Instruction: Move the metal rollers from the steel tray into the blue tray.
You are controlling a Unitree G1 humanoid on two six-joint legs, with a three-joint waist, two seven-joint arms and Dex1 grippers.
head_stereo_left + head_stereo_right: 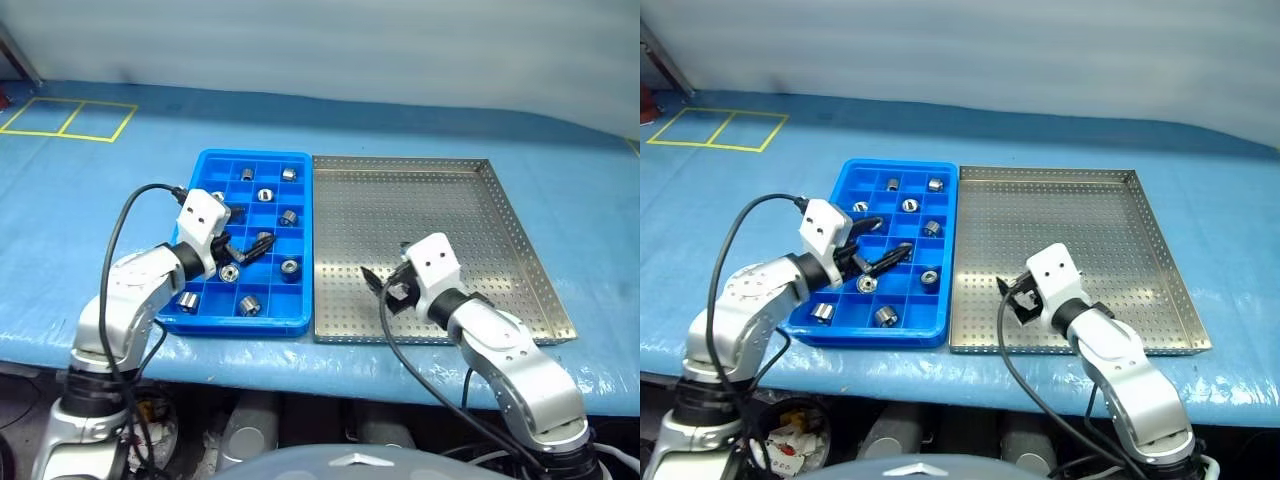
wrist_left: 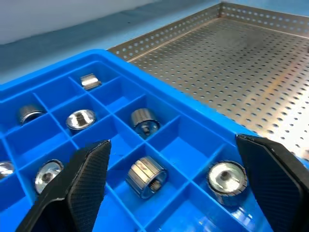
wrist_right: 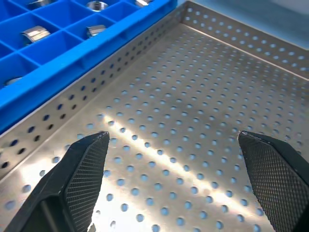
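Several metal rollers (image 1: 289, 267) lie in separate compartments of the blue tray (image 1: 255, 157), which sits left of and against the steel tray (image 1: 520, 240). My left gripper (image 1: 248, 232) hangs open over the blue tray's middle, holding nothing. In the left wrist view its fingers (image 2: 87, 169) straddle a roller (image 2: 146, 176) lying below in its compartment. My right gripper (image 1: 385, 265) is open and empty, low over the near left part of the steel tray. The right wrist view has bare perforated floor (image 3: 193, 96) between its fingers (image 3: 87, 164), with rollers (image 3: 36, 33) beyond the rim in the blue tray.
Both trays rest on a blue-covered table (image 1: 100, 220). Yellow tape squares (image 1: 70, 118) mark its far left corner. Black cables (image 1: 120, 220) loop from both wrists. The table's front edge runs just below the trays.
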